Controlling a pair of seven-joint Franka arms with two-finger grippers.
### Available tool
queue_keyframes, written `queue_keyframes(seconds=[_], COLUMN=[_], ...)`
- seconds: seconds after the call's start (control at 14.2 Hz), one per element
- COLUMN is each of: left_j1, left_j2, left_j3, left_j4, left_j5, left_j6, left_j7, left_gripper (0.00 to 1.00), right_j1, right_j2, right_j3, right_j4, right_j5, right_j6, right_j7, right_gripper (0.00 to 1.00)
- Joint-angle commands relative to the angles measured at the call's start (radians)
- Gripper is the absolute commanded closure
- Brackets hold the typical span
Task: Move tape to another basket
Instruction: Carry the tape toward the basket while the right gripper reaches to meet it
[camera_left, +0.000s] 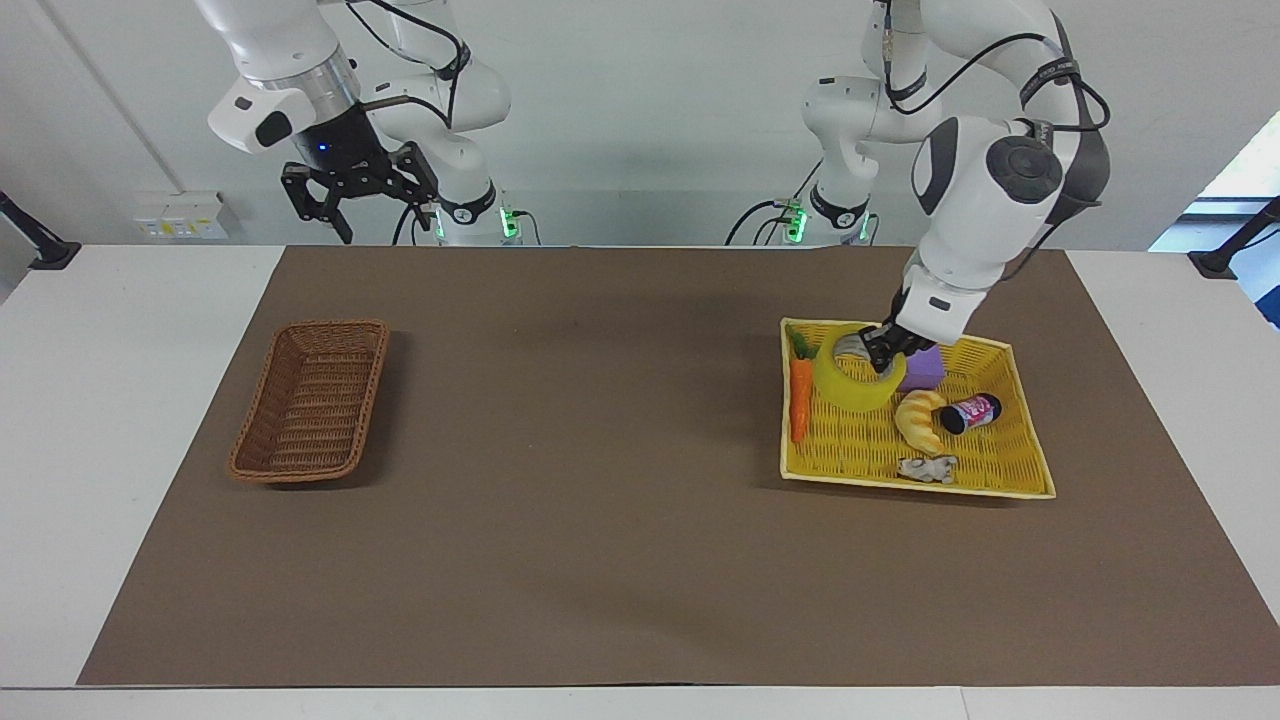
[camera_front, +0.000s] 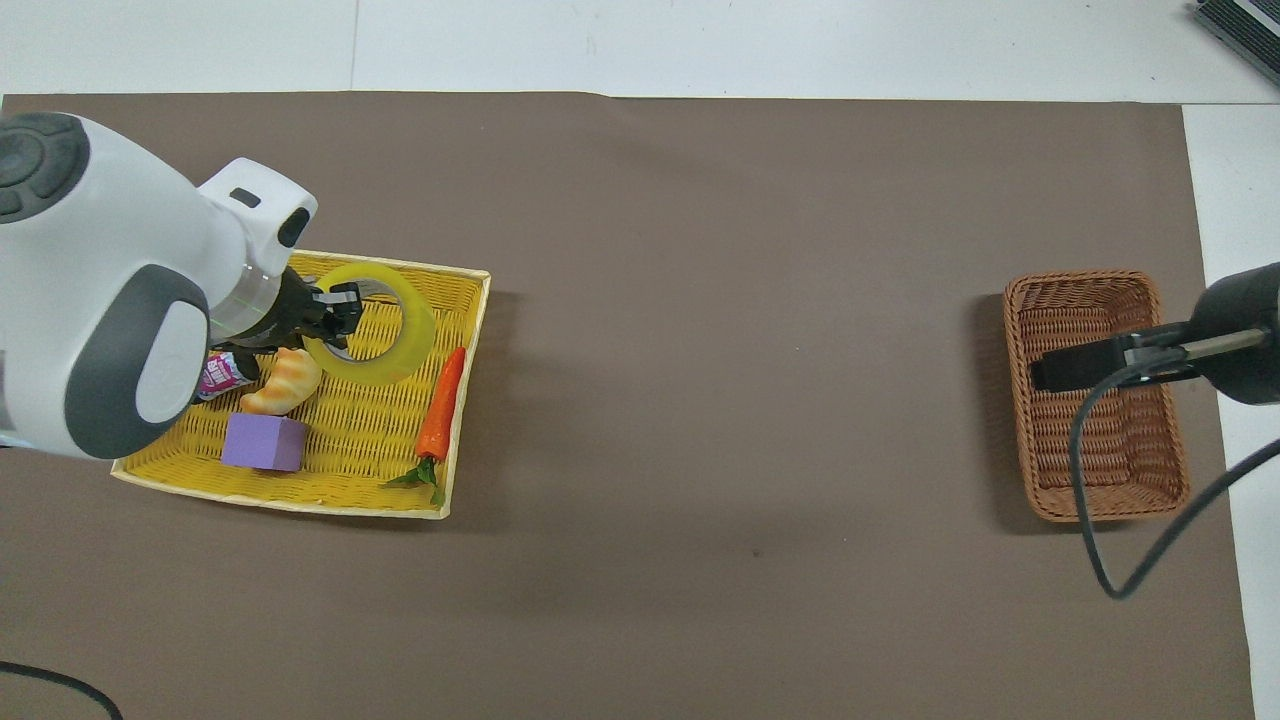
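Note:
The yellow roll of tape (camera_left: 842, 386) hangs tilted in my left gripper (camera_left: 880, 352), which is shut on the roll's rim. It is lifted a little above the yellow tray basket (camera_left: 850, 450), over the tray's half farther from the robots. In the overhead view the tape (camera_front: 400, 365) and the left gripper (camera_front: 335, 315) show over the same tray (camera_front: 370, 450). The brown wicker basket (camera_left: 312, 405) stands empty toward the right arm's end of the table. My right gripper (camera_left: 375, 215) is open, high in the air. Part of that arm shows over the brown basket (camera_front: 1140, 450) in the overhead view.
In the yellow tray lie a carrot toy (camera_left: 799, 400), a croissant toy (camera_left: 920, 420), a purple block (camera_left: 922, 368), a small dark can (camera_left: 970, 412) and a small grey thing (camera_left: 927, 467). A brown mat covers the table between the two baskets.

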Motion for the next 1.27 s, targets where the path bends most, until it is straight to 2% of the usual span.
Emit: queue_keyframes(seconds=[0.0,0.35,0.64,0.99,1.2], left_j1=[-0.102,-0.257,-0.393,-0.502,-0.562], left_j2=[-0.022,-0.033,0.012,0.052,0.065], left_j3=[0.012,0.001,-0.001,-0.002,-0.007], left_j4=[0.008,0.010,0.016,0.022,0.022], left_j5=[0.001,-0.002,-0.001,-0.065,-0.094], left_j6=[-0.025,-0.003,0.064,0.153,0.164], left_j7=[-0.138,-0.372,-0.544,-0.650,-0.682], left_gripper=[1.00,1.00,1.00,1.00,1.00], right_j1=[0.049,0.083,0.089,0.109,0.104], right_j2=[-0.020,-0.022,-0.022,-0.020,-0.018], right_j3=[0.003,0.005,0.005,0.005,0.003], right_j4=[-0.086,-0.218,-0.301,-0.349,-0.350], right_j5=[0.053,0.173,0.301,0.326,0.328], right_j6=[0.094,0.201,0.263,0.278,0.280], right_j7=[0.080,0.092,0.092,0.076,0.070], right_gripper=[0.00,0.00,0.00,0.00,0.00])
